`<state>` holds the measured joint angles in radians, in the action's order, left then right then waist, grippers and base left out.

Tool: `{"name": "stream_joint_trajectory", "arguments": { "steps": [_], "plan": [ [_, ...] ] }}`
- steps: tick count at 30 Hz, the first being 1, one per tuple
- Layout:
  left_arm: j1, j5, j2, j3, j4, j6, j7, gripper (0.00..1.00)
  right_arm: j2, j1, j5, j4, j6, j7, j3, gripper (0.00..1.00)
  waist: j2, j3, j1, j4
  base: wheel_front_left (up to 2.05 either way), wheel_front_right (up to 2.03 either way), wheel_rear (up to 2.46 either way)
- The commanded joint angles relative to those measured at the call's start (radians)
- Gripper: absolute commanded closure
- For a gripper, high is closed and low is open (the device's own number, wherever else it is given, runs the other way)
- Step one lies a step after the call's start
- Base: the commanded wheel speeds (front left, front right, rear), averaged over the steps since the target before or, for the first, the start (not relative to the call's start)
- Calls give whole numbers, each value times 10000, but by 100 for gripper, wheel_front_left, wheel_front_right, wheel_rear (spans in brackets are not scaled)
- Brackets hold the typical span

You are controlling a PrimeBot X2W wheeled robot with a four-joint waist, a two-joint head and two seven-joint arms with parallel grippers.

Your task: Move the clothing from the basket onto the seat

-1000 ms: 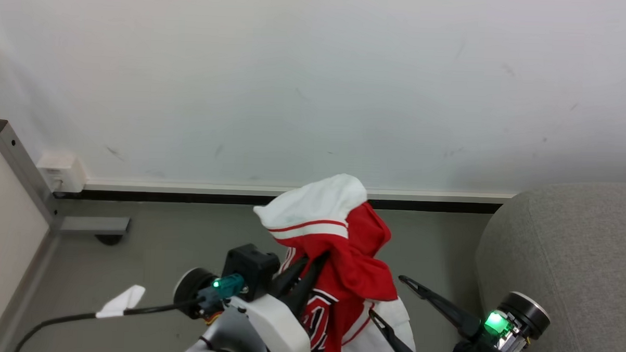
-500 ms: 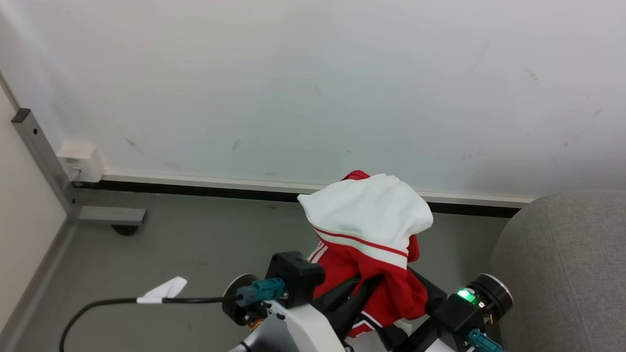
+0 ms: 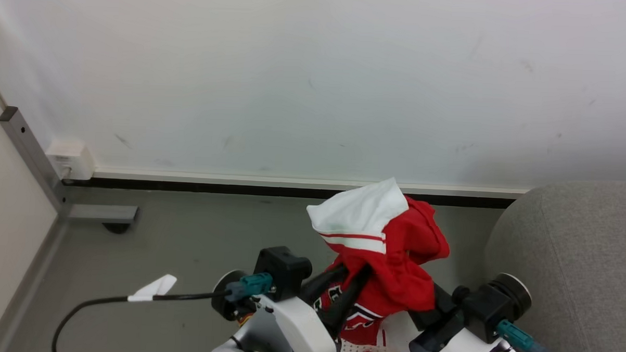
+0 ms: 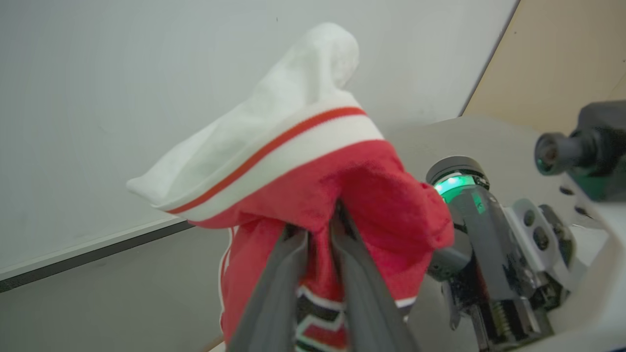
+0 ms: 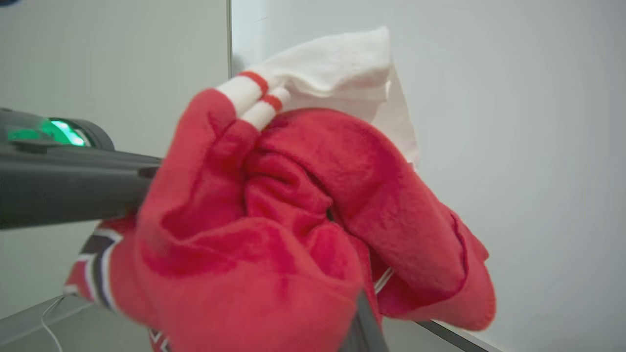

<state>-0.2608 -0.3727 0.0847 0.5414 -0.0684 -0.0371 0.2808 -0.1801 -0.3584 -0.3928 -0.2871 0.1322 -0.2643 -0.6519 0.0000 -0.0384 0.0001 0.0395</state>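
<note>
The clothing [image 3: 388, 251], a red and white sports garment with stripe trim and dark lettering, hangs in a bunch above the grey floor. My left gripper [image 3: 359, 269] is shut on its red fabric, the two dark fingers pressed together in the left wrist view [image 4: 332, 215]. My right gripper [image 3: 431, 305] reaches in from the right, its fingers buried in the red folds. The right wrist view has the cloth [image 5: 303, 220] gathered to a pinch over one dark finger [image 5: 364, 325]. The seat [image 3: 575, 268], light grey, lies to the right. The basket is partly in view below the clothing.
A white wall with a dark baseboard [image 3: 239, 189] runs behind. At the left stand a grey metal post with a foot [image 3: 101, 213] and a white socket box [image 3: 69, 159]. A black cable with a white tag [image 3: 153, 290] trails over the floor.
My right gripper, wide open and apart a second ago, has moved into the cloth and closed. The bundle has shifted right, toward the seat. The head camera has also shifted a little.
</note>
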Motion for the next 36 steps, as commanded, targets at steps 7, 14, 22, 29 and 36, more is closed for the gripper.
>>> {"name": "stream_joint_trajectory", "arguments": {
  "steps": [7, 14, 22, 29, 36],
  "plan": [
    [139, 170, 83, 43, 99, 74, -370, 0, -495, 331, -159, 381, -27, -2, 716, 100, 0, 255, -1, -646, 0, 0, 0],
    [-22, 326, 176, 98, 85, 56, -706, 0, -879, 410, 5, 838, -27, -2, 1416, 100, 0, 612, -1, -1922, 0, 0, 0],
    [-322, 363, 123, 217, 228, 2, -1035, 0, -1284, 600, 158, 1277, -27, -2, 2099, 100, 0, 993, -1, -3437, 0, 0, 0],
    [-525, 385, 124, 337, 289, -58, -1136, 0, -1407, 756, 173, 1603, -27, 0, 2451, 100, 0, 1242, -1, -4192, 0, 0, 0],
    [-1573, 724, 140, 534, -21, -216, -881, 0, -1342, 155, 213, 2080, -27, 0, 3654, 100, 0, 2890, -1, -4102, 0, 0, 0]
  ]
}}
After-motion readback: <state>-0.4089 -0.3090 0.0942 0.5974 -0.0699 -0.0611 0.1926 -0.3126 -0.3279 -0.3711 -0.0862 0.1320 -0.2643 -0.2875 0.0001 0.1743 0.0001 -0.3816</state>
